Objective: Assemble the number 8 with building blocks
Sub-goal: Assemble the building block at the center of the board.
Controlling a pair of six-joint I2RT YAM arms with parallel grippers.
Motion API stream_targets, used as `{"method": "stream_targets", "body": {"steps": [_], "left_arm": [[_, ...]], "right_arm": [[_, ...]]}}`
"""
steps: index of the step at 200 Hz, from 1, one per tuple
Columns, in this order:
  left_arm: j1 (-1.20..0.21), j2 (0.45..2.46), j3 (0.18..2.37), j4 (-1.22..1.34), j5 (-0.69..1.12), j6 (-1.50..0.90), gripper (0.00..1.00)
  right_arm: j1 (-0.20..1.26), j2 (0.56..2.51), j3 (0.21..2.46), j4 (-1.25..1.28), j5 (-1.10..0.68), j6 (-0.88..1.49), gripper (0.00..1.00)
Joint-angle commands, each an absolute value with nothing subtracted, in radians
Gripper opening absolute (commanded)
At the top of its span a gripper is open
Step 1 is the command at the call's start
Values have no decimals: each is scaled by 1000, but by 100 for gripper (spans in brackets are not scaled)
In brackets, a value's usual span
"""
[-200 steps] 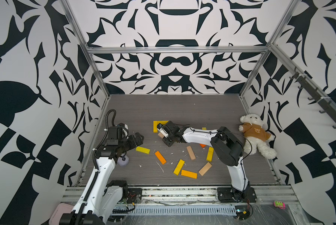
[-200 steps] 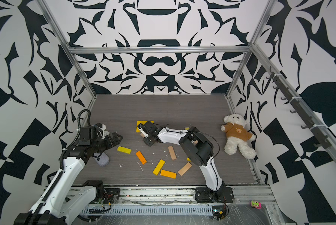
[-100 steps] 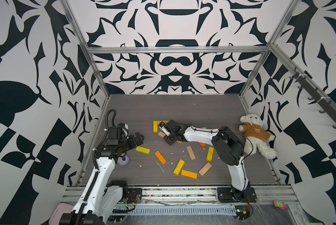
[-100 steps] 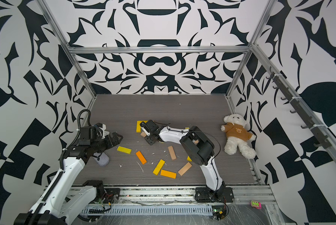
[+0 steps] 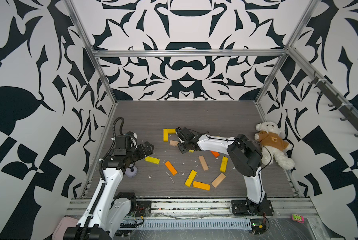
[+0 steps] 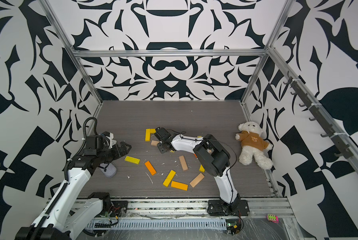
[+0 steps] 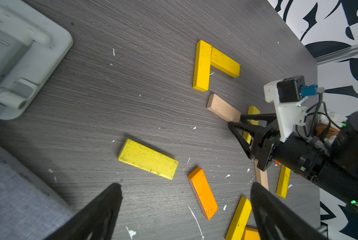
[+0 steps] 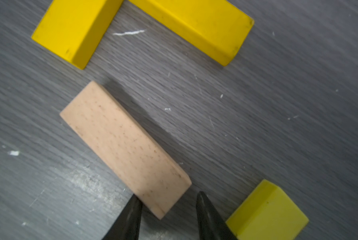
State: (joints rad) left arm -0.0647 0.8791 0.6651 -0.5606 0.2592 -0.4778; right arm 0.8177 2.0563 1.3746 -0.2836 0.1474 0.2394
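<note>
Two yellow building blocks [image 5: 165, 135] [image 6: 148, 135] form an L at mid-table; the wrist views show them as well [image 7: 202, 65] [image 8: 74, 29]. A tan block [image 5: 174, 143] [image 8: 124, 145] lies flat just below the L. My right gripper [image 5: 181, 144] [image 6: 161, 145] [image 8: 168, 196] is at the tan block's end, fingers slightly apart. One fingertip [image 8: 135, 199] touches the block's edge, and the block is not clamped. My left gripper [image 5: 149, 148] [image 7: 185, 185] is open above a loose yellow block [image 5: 152, 160] [image 7: 148, 159]. Other blocks lie scattered nearer the front [image 5: 201, 185].
A white teddy bear [image 5: 272, 143] in a brown shirt lies by the right wall. A grey soft object [image 5: 131, 172] sits beside the left arm. A short yellow block [image 8: 267, 212] lies under the right gripper. A white device [image 7: 18, 58] sits on the table near the left gripper.
My right gripper has drawn back a little to the right, off the tan block, which stays lying below the yellow L. The left arm has not moved.
</note>
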Motion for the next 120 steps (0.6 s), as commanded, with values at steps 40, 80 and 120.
{"method": "stream_targets", "body": {"steps": [40, 80, 120], "left_arm": [[-61, 887, 655, -551, 279, -473, 99], [-61, 890, 651, -548, 284, -472, 99], [-61, 885, 650, -548, 285, -474, 99]], "right_arm": [[814, 2072, 1433, -303, 153, 313, 40], [814, 2096, 1460, -301, 147, 299, 38], [812, 2105, 1471, -302, 140, 283, 38]]}}
